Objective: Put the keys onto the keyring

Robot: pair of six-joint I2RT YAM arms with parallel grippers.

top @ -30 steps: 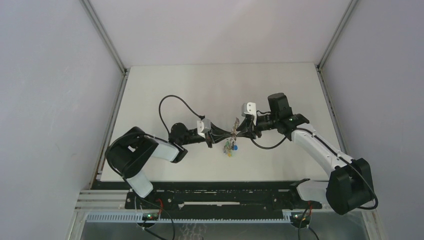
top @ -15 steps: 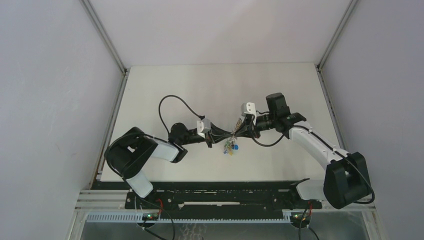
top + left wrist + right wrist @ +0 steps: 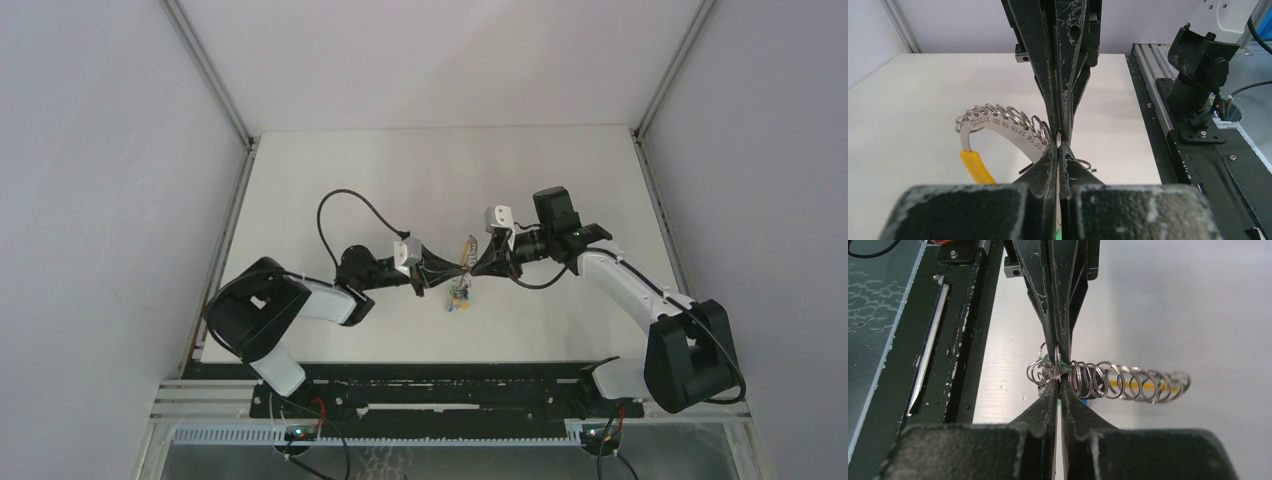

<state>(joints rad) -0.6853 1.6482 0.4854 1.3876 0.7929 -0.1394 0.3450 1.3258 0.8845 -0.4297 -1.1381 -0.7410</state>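
Note:
The keyring (image 3: 463, 262) hangs between my two grippers above the table, its blue and green tags (image 3: 458, 300) dangling below. My left gripper (image 3: 452, 273) is shut on it from the left and my right gripper (image 3: 474, 266) from the right, tip to tip. In the left wrist view, my left gripper (image 3: 1059, 146) pinches thin metal beside the numbered silver band (image 3: 1003, 127) and its yellow sleeve (image 3: 977, 167). Seen from the right wrist, my right gripper (image 3: 1058, 382) is shut on a small ring partway along the row of rings (image 3: 1128, 382). The keys are hidden.
A black cable (image 3: 340, 205) loops over the white table (image 3: 400, 170) behind the left arm. The black mounting rail with an arm base (image 3: 1198, 100) runs along the near edge. Grey walls close in both sides.
My right gripper has closed on the keyring's small rings, and its arm has shifted slightly left. The dangling tags have swung a little. The left gripper has stayed shut.

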